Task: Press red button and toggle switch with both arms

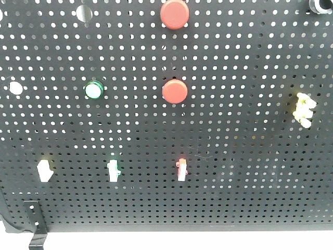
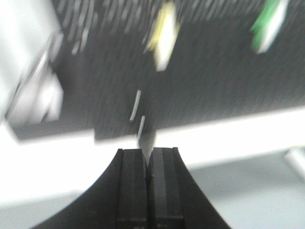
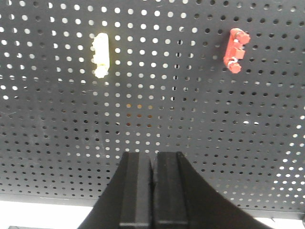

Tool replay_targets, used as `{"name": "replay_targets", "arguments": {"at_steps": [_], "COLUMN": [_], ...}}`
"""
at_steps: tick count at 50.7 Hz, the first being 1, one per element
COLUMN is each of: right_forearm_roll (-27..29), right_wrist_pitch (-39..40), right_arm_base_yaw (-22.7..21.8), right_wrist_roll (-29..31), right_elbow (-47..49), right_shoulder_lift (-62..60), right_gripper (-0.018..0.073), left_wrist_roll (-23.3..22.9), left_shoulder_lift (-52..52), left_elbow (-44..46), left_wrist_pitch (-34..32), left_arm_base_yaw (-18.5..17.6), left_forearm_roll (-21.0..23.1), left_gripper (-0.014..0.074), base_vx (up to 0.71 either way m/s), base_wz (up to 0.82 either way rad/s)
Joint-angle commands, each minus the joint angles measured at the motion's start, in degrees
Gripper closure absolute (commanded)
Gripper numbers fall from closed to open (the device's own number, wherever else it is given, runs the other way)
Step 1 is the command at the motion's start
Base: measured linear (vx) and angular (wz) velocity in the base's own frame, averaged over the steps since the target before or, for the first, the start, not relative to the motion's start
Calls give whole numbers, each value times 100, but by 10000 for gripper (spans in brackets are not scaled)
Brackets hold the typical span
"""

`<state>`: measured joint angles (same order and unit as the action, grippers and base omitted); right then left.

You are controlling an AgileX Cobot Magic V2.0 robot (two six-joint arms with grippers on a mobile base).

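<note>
On the black pegboard [image 1: 234, 172] in the front view we see two red buttons, one at the top edge [image 1: 174, 14] and one near the middle [image 1: 175, 91], with a green button [image 1: 94, 89] to the left of the middle one. Below them runs a row of three small toggle switches: a white one [image 1: 45, 170] at the left, a green-tipped one [image 1: 113, 170] in the middle, and a red-tipped one [image 1: 181, 169] almost directly under the middle red button. A pale yellow clip [image 1: 304, 109] sits at the far right. No arm shows in this view. Our left claw [image 2: 147, 167] is clenched with its fingers pressed together, holding nothing, in a motion-blurred picture facing the board's lower edge. Our right claw [image 3: 153, 181] is likewise clenched and empty, pointed at the board below a yellow switch [image 3: 100, 55] and a red switch [image 3: 235, 50], well apart from both.
</note>
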<state>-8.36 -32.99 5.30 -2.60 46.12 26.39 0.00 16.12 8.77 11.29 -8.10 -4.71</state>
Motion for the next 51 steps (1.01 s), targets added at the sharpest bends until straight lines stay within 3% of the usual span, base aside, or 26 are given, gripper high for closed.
{"name": "replay_targets", "arguments": {"at_steps": [1,7,11,16,51], "right_forearm_roll": [-64,-59,-59,-65,-61], "right_wrist_pitch": [426,414,406,385,366], "right_arm_base_yaw": [-35,-35,-35,-35,-35], "right_wrist_roll": [5,5,5,5,29], "right_elbow": [141,141,141,141,141], "right_shoulder_lift": [52,52,52,52,51], "right_gripper": [559,559,559,559,559], "left_wrist_roll": [-110,-296,-242,-193,-244], "left_shoulder_lift": [-502,-1149,-1478,-1826,-1770], "left_elbow": [-594,-1282,-1188,-1193,-1198], "left_wrist_pitch": [-959,-1412,-860,-817,-812], "left_arm_base_yaw": [28,28,28,28,23], "left_forearm_roll": [51,52,-31,-161,-162], "left_gripper": [595,595,595,595,595], "base_vx": [0,0,0,0,0], "base_wz": [0,0,0,0,0]}}
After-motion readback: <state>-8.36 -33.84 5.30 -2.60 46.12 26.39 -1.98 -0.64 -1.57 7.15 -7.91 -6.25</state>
